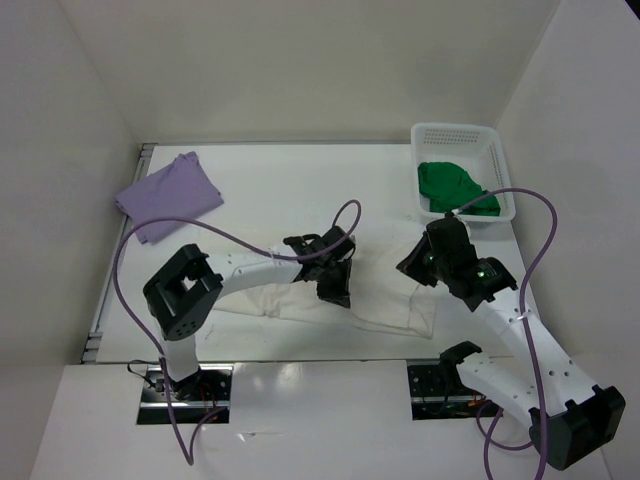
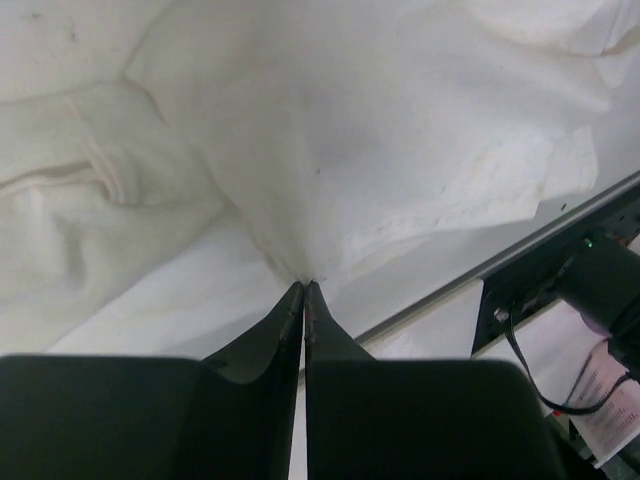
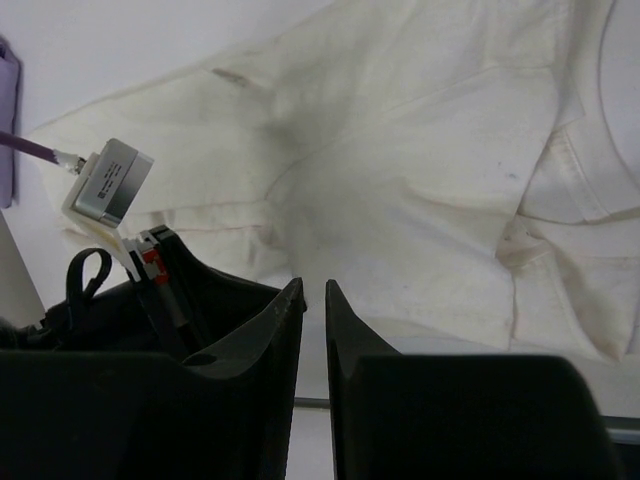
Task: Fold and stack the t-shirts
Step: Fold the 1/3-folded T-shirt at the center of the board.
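Pale bench (image 1: 300, 190) holds a white shirt (image 1: 380, 305); left end effector (image 2: 304, 290) is clamped on it, right end effector (image 3: 314, 292) hangs above it, narrowly apart

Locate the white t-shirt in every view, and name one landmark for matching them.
Top external: white t-shirt spread on the table between the arms.
Left wrist: fills the upper picture, pinched in the left gripper.
Right wrist: fills most of the picture.
Landmark: the left gripper, shut on the shirt, in top and left wrist; right wrist shows its silver camera box and black body, at left.
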Controlling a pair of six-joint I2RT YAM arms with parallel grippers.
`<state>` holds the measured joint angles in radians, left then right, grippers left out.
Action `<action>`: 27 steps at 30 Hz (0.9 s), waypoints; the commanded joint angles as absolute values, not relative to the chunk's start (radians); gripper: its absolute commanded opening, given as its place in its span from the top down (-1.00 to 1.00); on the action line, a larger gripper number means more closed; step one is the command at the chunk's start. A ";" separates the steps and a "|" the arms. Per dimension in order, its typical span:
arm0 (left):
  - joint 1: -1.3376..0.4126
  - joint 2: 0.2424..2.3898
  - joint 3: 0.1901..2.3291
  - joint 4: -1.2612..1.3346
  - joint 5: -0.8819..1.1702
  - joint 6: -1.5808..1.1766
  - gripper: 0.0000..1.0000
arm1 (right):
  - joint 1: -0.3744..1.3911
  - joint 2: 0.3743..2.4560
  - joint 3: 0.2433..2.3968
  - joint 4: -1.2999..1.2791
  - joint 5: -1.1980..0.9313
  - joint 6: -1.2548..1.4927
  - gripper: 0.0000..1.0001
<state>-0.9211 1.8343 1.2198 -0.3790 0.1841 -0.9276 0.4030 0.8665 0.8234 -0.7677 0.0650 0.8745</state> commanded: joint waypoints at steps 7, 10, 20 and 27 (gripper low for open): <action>-0.920 1.720 1.227 -0.598 0.227 -0.813 0.24 | 0.402 0.851 0.815 -0.690 0.064 0.877 0.60; -0.911 1.710 1.215 -0.618 0.216 -0.792 -0.37 | 0.402 0.871 0.815 -0.690 0.064 0.877 0.60; -0.890 1.746 1.212 -0.379 0.227 -0.919 0.26 | 0.402 0.928 0.707 -0.577 0.041 0.906 0.86; -0.890 1.859 1.287 -0.252 0.245 -0.959 0.42 | 0.402 1.012 0.603 -0.428 0.017 0.982 0.97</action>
<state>-0.8898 1.8072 1.2385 -0.3389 0.2131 -0.9241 0.4030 0.9928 0.6247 -0.5514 0.0265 0.9298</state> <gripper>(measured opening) 0.293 0.016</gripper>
